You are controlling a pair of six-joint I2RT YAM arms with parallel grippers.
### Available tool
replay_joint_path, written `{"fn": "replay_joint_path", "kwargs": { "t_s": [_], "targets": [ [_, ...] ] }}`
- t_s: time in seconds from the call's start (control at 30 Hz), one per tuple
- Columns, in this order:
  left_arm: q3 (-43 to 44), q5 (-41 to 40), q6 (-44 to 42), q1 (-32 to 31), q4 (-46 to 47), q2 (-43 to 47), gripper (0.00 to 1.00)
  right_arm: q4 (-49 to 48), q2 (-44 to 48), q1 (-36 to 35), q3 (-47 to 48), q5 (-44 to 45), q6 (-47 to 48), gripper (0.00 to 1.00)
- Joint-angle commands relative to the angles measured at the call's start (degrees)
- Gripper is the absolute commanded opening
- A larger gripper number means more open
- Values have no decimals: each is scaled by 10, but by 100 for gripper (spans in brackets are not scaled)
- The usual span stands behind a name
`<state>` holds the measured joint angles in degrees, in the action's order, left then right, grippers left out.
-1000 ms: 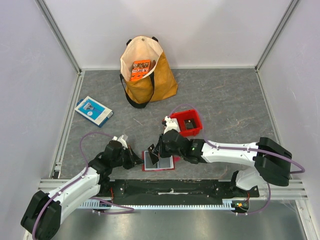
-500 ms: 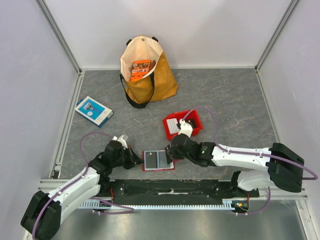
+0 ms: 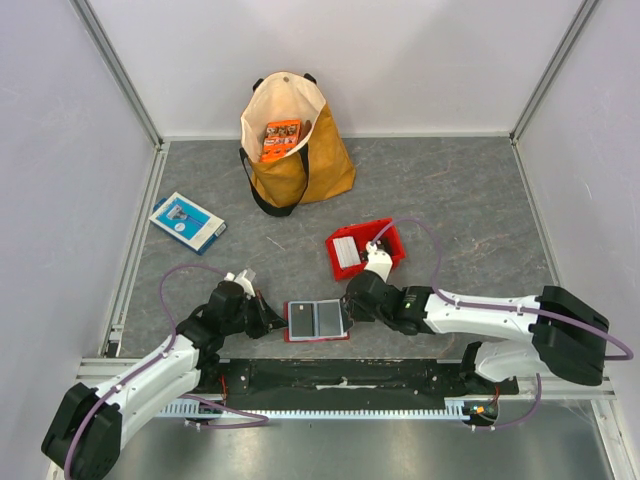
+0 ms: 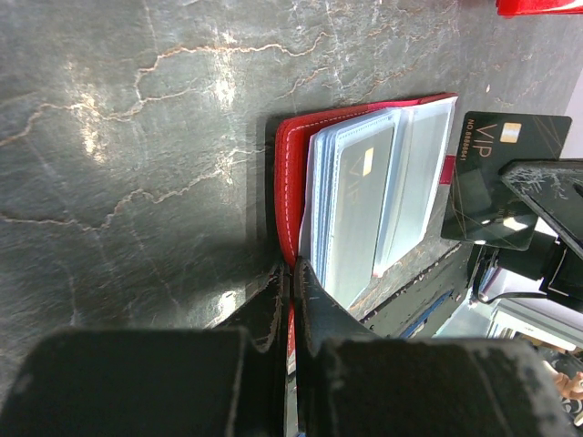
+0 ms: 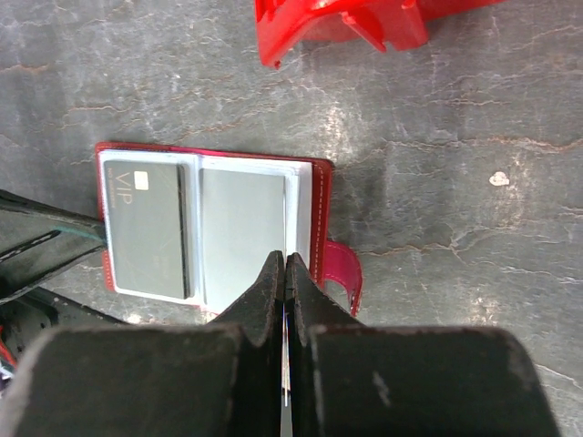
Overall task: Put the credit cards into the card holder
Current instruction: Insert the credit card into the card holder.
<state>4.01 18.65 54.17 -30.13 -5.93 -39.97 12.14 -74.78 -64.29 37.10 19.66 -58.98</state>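
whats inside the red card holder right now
The open card holder holds one dark VIP card in a clear sleeve; the sleeve beside it looks empty. More sleeves lie stacked beneath, and whatever they hold is covered.

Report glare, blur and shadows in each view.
Left wrist: glare patches on the table, left gripper blurred and dark. Right wrist: right gripper out of focus, card holder sharp, a shadow beside it. Top external: even light, all sharp.
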Motion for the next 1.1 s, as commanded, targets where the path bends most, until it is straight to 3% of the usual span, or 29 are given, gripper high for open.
{"fn": "replay_joint_path", "kwargs": {
  "t_s": [0.0,0.53,1.07],
  "targets": [
    [13,4,-5,0,0,2,2,-4,-20,2,-3,21,-10,0],
    [13,3,-5,-1,1,1,2,-99,-47,0,15,-50,5,0],
    [14,3,-4,-1,2,0,2,-94,-56,-6,82,-76,44,0]
  ]
}}
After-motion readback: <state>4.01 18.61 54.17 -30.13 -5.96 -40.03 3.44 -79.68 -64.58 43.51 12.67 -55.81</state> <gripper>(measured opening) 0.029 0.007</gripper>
